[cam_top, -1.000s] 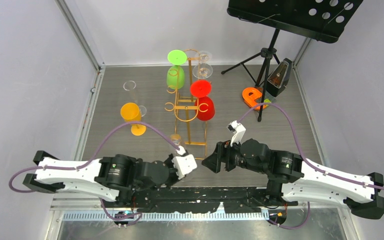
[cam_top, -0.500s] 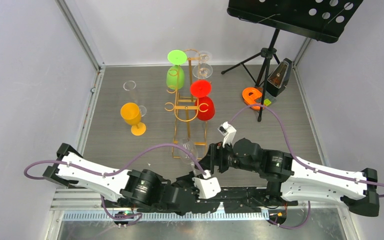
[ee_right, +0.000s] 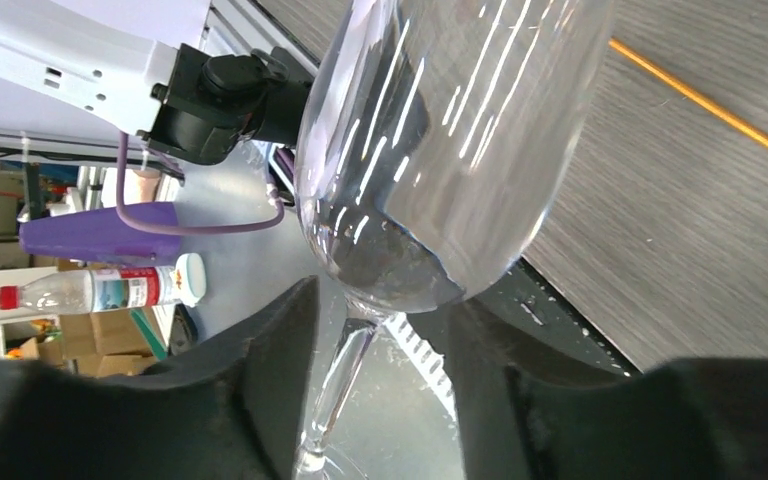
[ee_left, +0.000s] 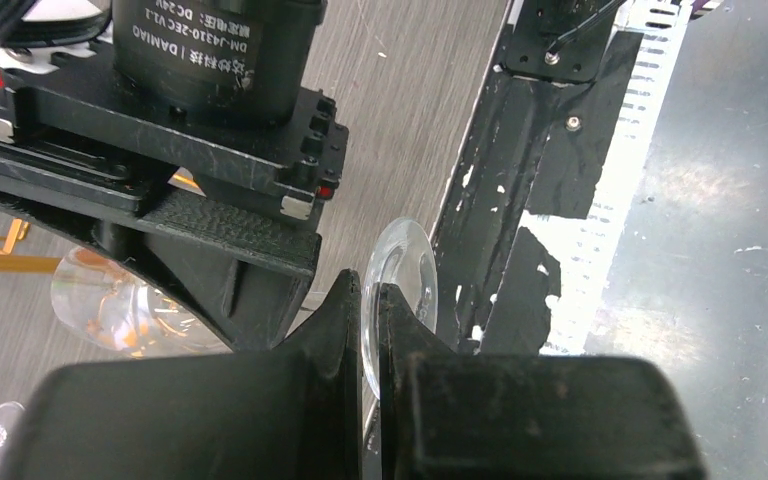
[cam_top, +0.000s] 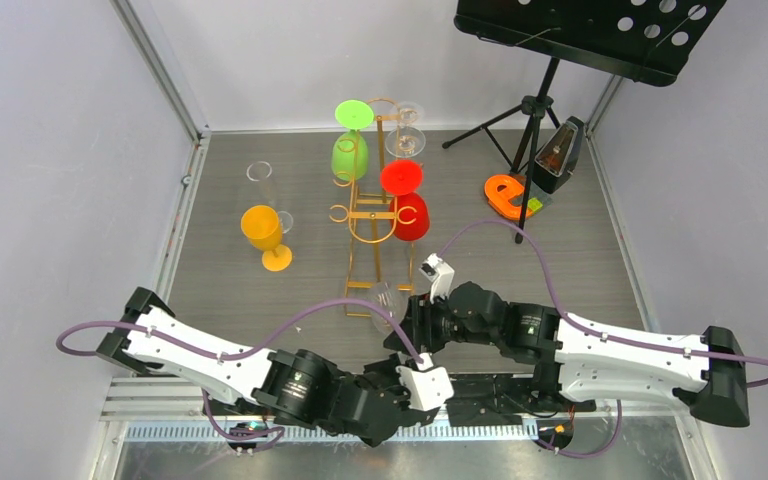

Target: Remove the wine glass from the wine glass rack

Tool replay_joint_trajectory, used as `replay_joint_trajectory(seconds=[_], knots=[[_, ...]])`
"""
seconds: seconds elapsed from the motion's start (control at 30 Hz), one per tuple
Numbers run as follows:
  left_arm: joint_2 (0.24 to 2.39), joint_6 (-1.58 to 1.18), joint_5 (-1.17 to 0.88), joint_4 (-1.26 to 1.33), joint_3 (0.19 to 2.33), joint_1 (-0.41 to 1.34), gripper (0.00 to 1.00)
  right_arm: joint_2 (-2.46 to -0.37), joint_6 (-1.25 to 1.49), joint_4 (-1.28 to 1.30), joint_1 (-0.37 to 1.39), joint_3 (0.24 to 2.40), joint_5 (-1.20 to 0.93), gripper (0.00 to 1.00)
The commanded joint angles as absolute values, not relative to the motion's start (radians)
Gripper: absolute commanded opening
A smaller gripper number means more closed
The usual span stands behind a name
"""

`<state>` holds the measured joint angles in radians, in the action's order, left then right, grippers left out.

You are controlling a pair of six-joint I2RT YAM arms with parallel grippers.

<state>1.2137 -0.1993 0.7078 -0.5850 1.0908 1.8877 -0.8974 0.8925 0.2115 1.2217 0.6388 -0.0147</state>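
Note:
A clear wine glass [cam_top: 385, 300] lies tilted just in front of the gold wine glass rack [cam_top: 380, 215], off its hooks. My left gripper [cam_top: 405, 368] is shut on the glass's round foot [ee_left: 401, 285]; the bowl [ee_left: 110, 305] shows beyond it. My right gripper [cam_top: 412, 325] is open, with the glass's stem [ee_right: 345, 370] between its fingers [ee_right: 260, 370] and the bowl [ee_right: 450, 140] just past the tips. The stem leans towards one finger. The rack carries a green glass [cam_top: 350, 150], a red glass [cam_top: 408, 210] and a clear one [cam_top: 406, 135].
An orange glass [cam_top: 263, 232] and a clear glass [cam_top: 260, 180] stand left of the rack. A black tripod music stand [cam_top: 580, 40], a metronome [cam_top: 560, 155] and an orange object [cam_top: 505, 192] are at the back right. Walls close in on both sides.
My left arm swung right and nearer, carrying the clear glass by its foot. My right gripper moved left until its open fingers straddle the stem.

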Motion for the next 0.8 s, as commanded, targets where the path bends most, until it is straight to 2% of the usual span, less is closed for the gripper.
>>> replay_joint_trajectory(seconds=[0.0,0.07,0.33,0.57,0.67,0.77], knots=[[1.208,-0.187,0.775,-0.493,1.128,1.903,0.0,-0.897,0.914,0.122,1.218,0.629,-0.045,0.5],[1.211,-0.189,0.786,-0.493,1.128,1.908,0.0,-0.895,0.917,0.117,1.218,0.623,-0.047,0.39],[1.205,-0.213,0.769,-0.483,1.122,1.91,0.0,-0.882,0.929,0.097,1.218,0.598,-0.061,0.07],[1.236,-0.229,0.722,-0.473,1.126,1.91,0.0,-0.856,0.943,0.073,1.218,0.571,-0.066,0.06],[1.262,-0.244,0.697,-0.49,1.141,1.911,0.23,-0.845,0.929,0.086,1.218,0.574,-0.061,0.06],[1.272,-0.249,0.681,-0.478,1.137,1.909,0.41,-0.828,0.911,0.111,1.218,0.579,-0.052,0.06]])
